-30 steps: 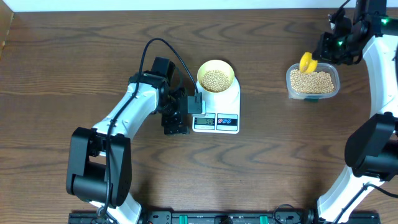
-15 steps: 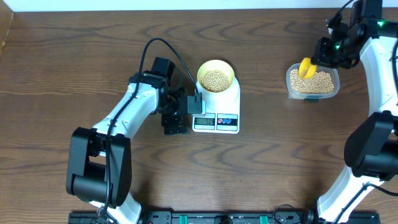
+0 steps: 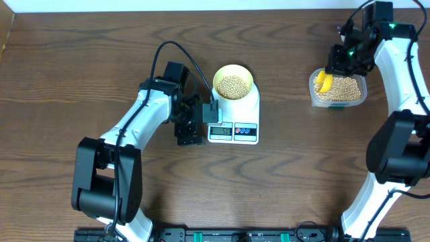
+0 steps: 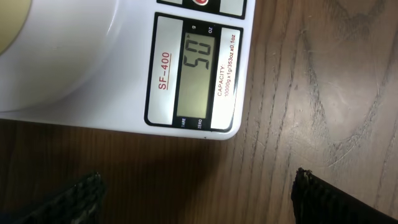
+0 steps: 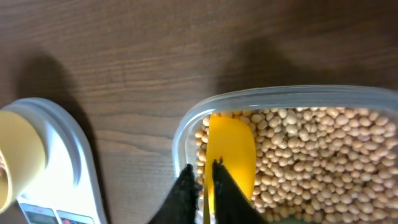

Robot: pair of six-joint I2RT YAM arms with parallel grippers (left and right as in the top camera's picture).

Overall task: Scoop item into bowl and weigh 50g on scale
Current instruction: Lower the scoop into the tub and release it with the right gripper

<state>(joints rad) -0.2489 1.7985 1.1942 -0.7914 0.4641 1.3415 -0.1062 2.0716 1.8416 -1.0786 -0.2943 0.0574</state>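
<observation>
The pale yellow-green bowl (image 3: 233, 83) holds beans (image 3: 233, 85) and stands on the white scale (image 3: 252, 107). In the left wrist view the scale's display (image 4: 200, 78) reads 50. My left gripper (image 3: 191, 128) is open and empty, low beside the scale's left end. My right gripper (image 3: 338, 60) is shut on a yellow scoop (image 3: 325, 81), whose blade lies on the beans (image 3: 342, 89) at the left end of the clear tub (image 3: 338, 102). The right wrist view shows the fingers (image 5: 202, 180) pinching the scoop (image 5: 233, 155) over the beans (image 5: 311, 155).
The bowl (image 5: 22, 155) and scale (image 5: 74, 168) show at the left edge of the right wrist view. A black cable (image 3: 171, 48) loops from the left arm. The table's far edge runs along the top of the overhead view.
My right gripper has moved left and down, lowering the yellow scoop from above the tub's back rim into the beans at its left end. The left arm has not moved.
</observation>
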